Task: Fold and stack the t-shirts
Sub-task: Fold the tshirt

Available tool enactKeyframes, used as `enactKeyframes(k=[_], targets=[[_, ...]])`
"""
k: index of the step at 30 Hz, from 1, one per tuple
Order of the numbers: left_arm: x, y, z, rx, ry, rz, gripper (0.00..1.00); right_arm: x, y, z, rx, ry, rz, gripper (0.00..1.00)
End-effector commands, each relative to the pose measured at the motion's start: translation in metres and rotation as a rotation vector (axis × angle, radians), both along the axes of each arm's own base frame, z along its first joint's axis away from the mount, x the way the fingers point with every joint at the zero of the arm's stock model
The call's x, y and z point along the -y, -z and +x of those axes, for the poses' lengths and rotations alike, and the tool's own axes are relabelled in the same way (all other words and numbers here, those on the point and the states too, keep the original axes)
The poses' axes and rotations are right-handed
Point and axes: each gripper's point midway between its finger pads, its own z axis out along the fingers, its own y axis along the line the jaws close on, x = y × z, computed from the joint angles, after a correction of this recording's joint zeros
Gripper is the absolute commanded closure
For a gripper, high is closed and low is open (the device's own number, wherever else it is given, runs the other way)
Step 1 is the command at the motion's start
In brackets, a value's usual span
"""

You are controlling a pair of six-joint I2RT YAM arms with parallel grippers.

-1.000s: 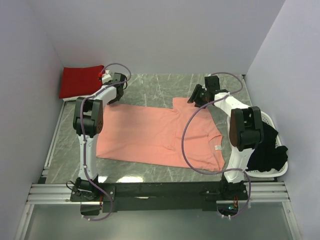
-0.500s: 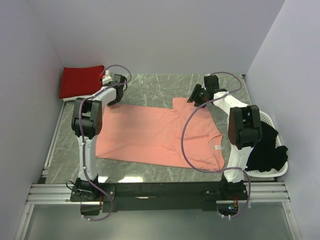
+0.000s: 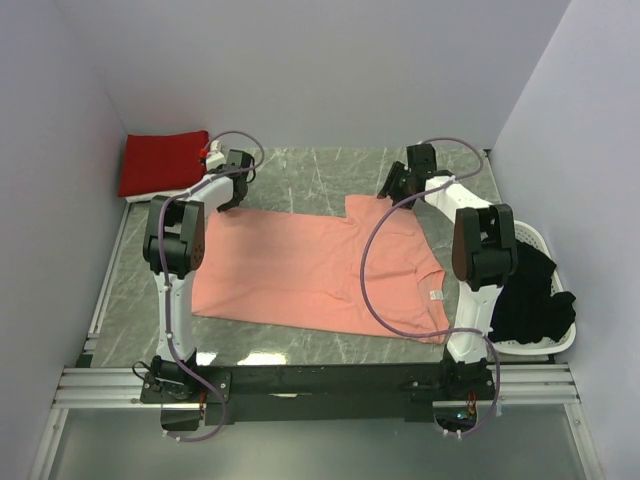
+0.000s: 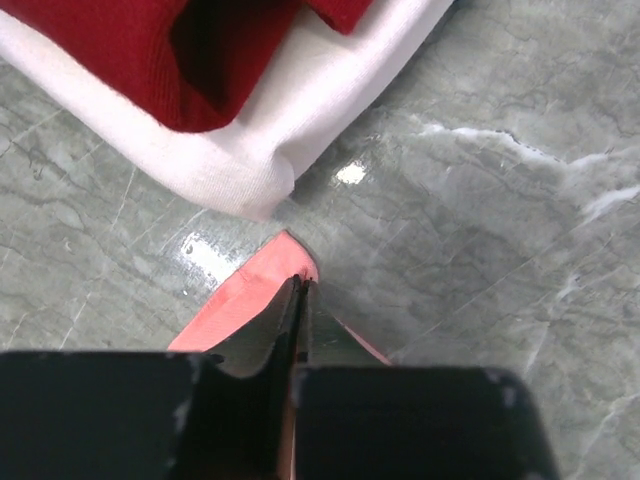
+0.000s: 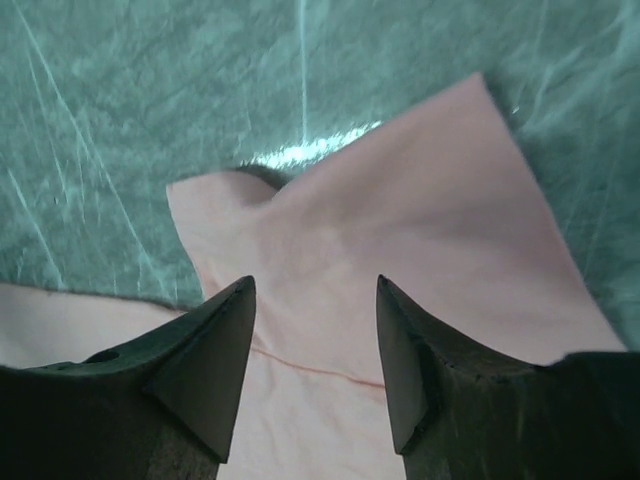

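We're on fold 2 of the pink tee, which is flat on the table. L claw is clenched on its far-left corner. R claw hangs released over the far sleeve. Next, we reckon: R drops and pinches, then both carry that edge nearward. Count: 4 tees, i.e. 1 pink, 1 red on 1 white, 1 black in 1 basket.

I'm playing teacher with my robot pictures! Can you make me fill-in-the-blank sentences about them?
The red t-shirt lies on a folded ___ one.
The black t-shirt sits in the white ___.
The left hand pinches a corner of the salmon-pink t-shirt; the right hand is ___.
Missing: white, basket, open.
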Motion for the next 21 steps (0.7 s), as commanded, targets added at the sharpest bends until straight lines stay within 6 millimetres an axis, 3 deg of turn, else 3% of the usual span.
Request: enactKeyframes(k=[1,4,8,17,21], targets=[[0.004,-0.016,-0.002,0.018,0.03,-0.017,0.98,0.027,-0.014,0.024,0.052,0.085,-0.059,0.4],[0.006,-0.019,-0.002,0.033,0.039,-0.022,0.99,0.044,-0.016,0.033,0.049,0.153,-0.1,0.4],[0.007,-0.025,0.001,0.053,0.049,-0.028,0.99,0.057,-0.005,0.041,0.019,0.199,-0.133,0.39],[0.011,-0.027,0.002,0.066,0.072,-0.047,0.99,0.062,0.017,0.063,-0.032,0.223,-0.158,0.36],[0.011,-0.024,0.002,0.06,0.071,-0.048,0.99,0.057,0.023,0.067,-0.069,0.218,-0.146,0.4]])
